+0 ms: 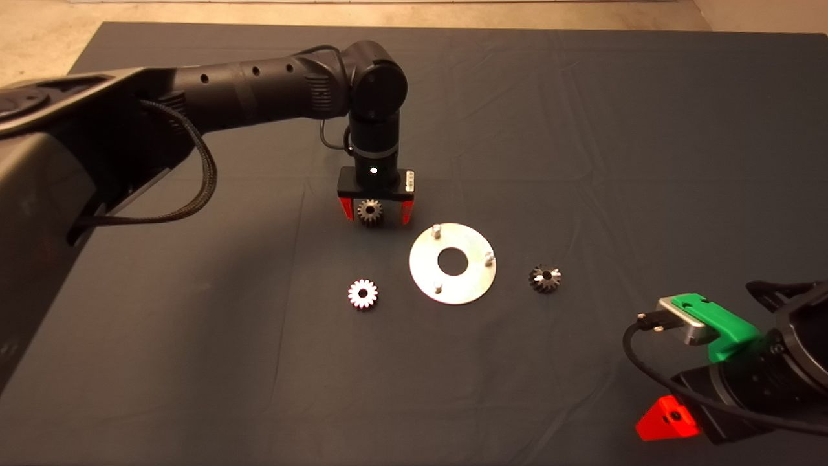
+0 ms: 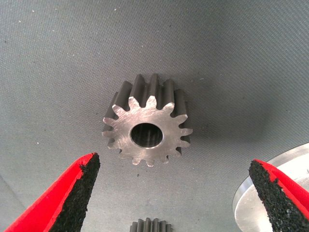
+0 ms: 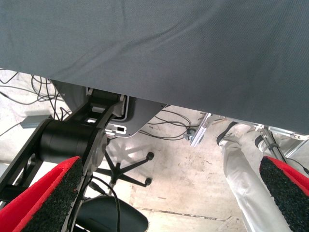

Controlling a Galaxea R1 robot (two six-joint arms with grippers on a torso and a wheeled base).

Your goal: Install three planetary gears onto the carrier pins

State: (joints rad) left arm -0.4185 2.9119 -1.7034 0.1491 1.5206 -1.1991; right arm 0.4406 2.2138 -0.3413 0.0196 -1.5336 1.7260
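Observation:
My left gripper (image 1: 376, 210) hangs low over the mat, open, its red fingers on either side of a silvery planetary gear (image 1: 370, 211) without touching it. The left wrist view shows that gear (image 2: 126, 121) lying flat between the spread pads (image 2: 82, 188) of the left gripper (image 2: 174, 164). A second bright gear (image 1: 363, 294) lies nearer the front, and a darker gear (image 1: 544, 278) lies right of the round silver plate (image 1: 424, 272). Three carrier pins (image 1: 436, 229) (image 1: 490, 257) (image 1: 438, 285) stand bare on the plate. My right gripper (image 1: 666, 421) is parked at the lower right, open.
In the left wrist view the plate's rim (image 2: 246, 208) and the second gear (image 2: 150, 224) peek in. The right wrist view looks past the mat's edge (image 3: 193, 96) to the floor, with a chair base (image 3: 125, 169), cables and a person's leg (image 3: 246, 174).

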